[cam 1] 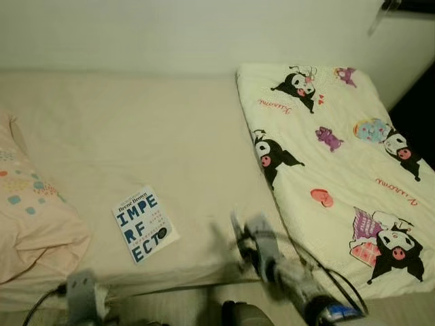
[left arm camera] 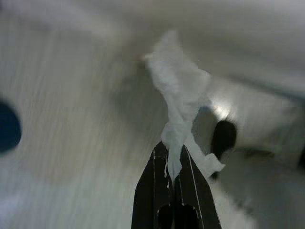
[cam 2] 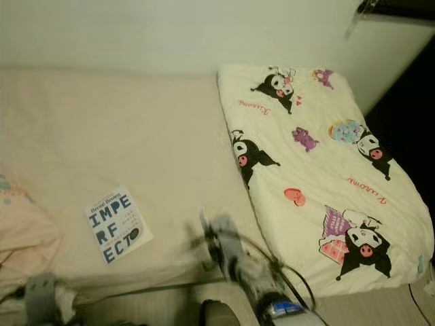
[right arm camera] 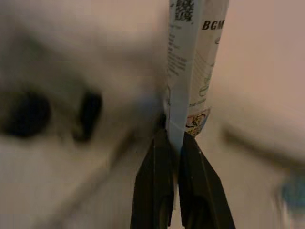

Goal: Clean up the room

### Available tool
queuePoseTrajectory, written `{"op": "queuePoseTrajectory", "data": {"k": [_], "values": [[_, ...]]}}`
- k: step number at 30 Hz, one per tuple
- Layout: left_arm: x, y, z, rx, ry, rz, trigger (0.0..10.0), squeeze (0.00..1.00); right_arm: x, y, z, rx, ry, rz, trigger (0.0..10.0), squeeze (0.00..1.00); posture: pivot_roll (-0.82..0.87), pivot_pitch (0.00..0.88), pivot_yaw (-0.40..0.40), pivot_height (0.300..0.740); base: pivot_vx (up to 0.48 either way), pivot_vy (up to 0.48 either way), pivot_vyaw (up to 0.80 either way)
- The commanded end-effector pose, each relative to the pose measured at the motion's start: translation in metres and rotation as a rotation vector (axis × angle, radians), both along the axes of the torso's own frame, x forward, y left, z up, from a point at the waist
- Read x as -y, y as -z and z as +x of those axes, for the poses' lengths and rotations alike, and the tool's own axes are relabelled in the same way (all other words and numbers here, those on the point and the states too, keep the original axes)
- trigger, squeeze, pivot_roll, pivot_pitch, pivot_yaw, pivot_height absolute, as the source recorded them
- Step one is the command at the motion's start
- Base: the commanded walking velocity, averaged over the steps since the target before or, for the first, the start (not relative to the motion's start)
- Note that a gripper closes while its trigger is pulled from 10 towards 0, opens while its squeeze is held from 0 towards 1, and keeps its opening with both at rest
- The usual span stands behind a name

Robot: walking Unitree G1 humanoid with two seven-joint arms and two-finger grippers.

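A bed (cam 1: 170, 129) with a plain cream sheet runs across the head views, set against a pale wall (cam 1: 170, 34). On the robot's right side of it lies a folded blanket (cam 1: 340, 170) printed with black-and-white cartoon figures, and a peach pillow (cam 1: 34, 210) with coloured dots sits at the left edge. A white book (cam 1: 144, 223) with large blue letters lies flat on the sheet near the front edge, between the pillow and the blanket and apart from both. The left gripper (left arm camera: 174, 164) is low at the front left corner of the bed, and its black fingers (left arm camera: 152, 191) are pressed together on a crumpled white tissue (left arm camera: 178, 95) that trails out past the tips. The right gripper (right arm camera: 174, 143) reaches in blurred over the front edge of the bed, beside the blanket's near corner. Its fingers (right arm camera: 155, 186) are clamped on a thin white paper packet (right arm camera: 193, 62) with small print, a square code and a little coloured picture, held on edge. The background in both wrist views is too blurred to read.
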State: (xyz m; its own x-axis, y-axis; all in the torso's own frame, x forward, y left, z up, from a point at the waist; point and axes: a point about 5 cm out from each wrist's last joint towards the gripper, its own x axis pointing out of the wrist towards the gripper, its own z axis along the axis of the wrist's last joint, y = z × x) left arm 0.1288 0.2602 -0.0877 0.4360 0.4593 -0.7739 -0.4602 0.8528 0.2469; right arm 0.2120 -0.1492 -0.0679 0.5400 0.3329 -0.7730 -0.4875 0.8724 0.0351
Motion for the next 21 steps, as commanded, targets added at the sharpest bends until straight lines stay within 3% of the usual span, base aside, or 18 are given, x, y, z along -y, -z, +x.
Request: {"op": "queuePoseTrajectory", "data": {"k": [1,3,11,21], "values": [[0.0,0.007,-0.021,-0.07,-0.024,-0.012,10.0,0.0,0.004,0.004,-0.006,-0.021,0.012,-0.036,10.0,0.0,-0.09,0.0,-0.019,0.74,0.0,0.0,0.77],[0.0,0.008,-0.025,-0.077,-0.015,-0.008,10.0,0.0,0.009,0.008,-0.013,-0.041,0.039,-0.045,10.0,0.0,-0.09,0.0,-0.019,0.74,0.0,0.0,0.77],[0.0,0.01,-0.029,-0.082,-0.042,-0.021,10.0,0.0,0.013,0.007,-0.011,-0.049,0.076,-0.04,10.0,0.0,-0.08,0.0,-0.018,0.74,0.0,0.0,0.77],[0.008,0.009,-0.016,-0.064,0.022,-0.036,10.0,0.0,0.011,0.007,-0.009,-0.04,0.007,-0.09,10.0,0.0,-0.07,0.0,-0.022,0.74,0.0,0.0,0.77]]}}
